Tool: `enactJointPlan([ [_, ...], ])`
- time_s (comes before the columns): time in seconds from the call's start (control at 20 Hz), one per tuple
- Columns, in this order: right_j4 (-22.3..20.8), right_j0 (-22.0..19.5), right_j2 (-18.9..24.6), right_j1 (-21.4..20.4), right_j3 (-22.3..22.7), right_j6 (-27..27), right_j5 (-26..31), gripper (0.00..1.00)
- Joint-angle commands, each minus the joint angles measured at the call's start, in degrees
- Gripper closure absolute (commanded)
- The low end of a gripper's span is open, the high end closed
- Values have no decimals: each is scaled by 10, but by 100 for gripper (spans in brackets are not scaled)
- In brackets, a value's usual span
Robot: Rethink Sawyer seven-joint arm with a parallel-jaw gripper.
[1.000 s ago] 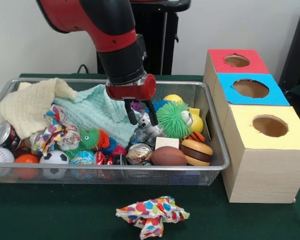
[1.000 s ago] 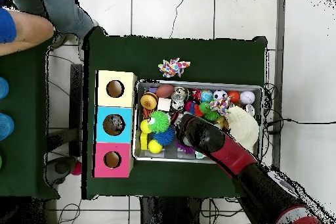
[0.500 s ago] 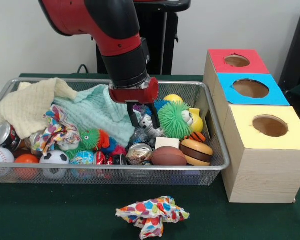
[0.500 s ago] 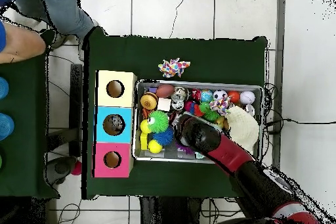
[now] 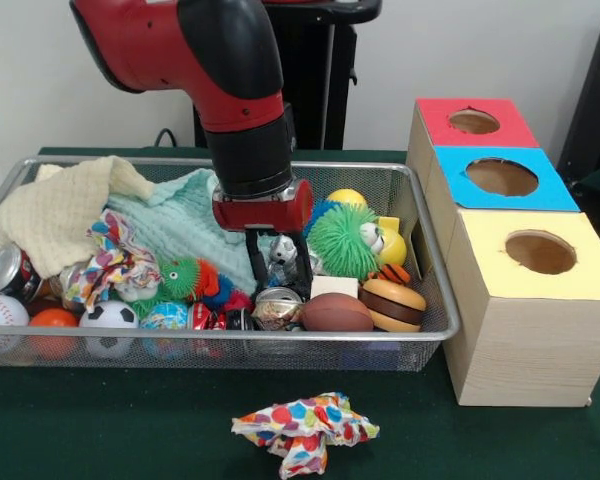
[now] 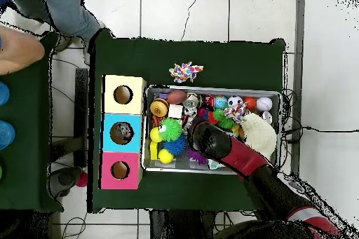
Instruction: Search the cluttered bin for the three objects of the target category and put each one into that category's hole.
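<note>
My gripper is lowered into the wire bin, open, with one finger on each side of a small silver and white toy figure. A green spiky ball sits just right of it, and a crushed can and a brown football lie in front. Three box holes stand to the right: red, blue, yellow. In the overhead view the arm covers the gripper over the bin.
A mint cloth and a cream cloth fill the bin's back left. Balls, a soda can and a burger toy crowd the front. A patterned cloth lies on the table outside. A person shows at the overhead view's left edge.
The gripper has dropped lower into the bin, and its fingers now straddle the silver and white toy figure. The person's arm at the overhead edge has drawn back.
</note>
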Motion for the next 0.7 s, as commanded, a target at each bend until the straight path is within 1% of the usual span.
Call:
enactJointPlan([
  [0.05,-55,14,-13,55,-62,29,-21,0],
  [0.2,-89,27,-31,54,-83,8,-25,0],
  [0.35,-108,29,-32,59,-93,8,-15,0],
  [0.45,-104,21,-24,63,-90,23,-6,0],
  [0.55,-92,10,-10,71,-82,36,14,0],
  [0.6,-89,5,-5,76,-81,33,34,0],
  [0.7,-77,4,-7,85,-79,39,57,0],
])
